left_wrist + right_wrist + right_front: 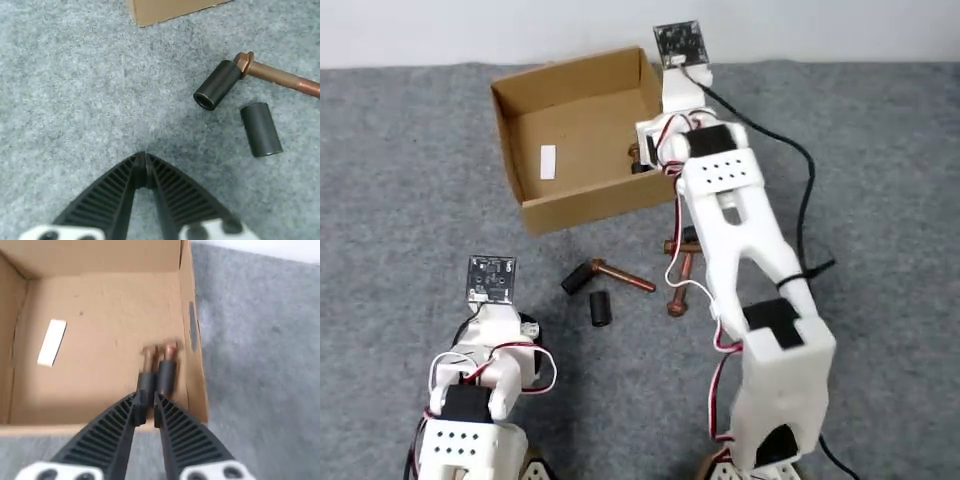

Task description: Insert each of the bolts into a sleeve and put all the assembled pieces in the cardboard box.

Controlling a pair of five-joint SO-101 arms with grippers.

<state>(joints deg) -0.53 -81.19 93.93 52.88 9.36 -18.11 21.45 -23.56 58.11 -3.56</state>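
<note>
Grey carpet throughout — white wall behind.

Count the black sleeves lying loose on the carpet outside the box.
2. One sleeve lies with one end against the head of a bolt; the other sleeve lies alone beside it. The right arm covers some carpet, so more may be hidden.
</note>
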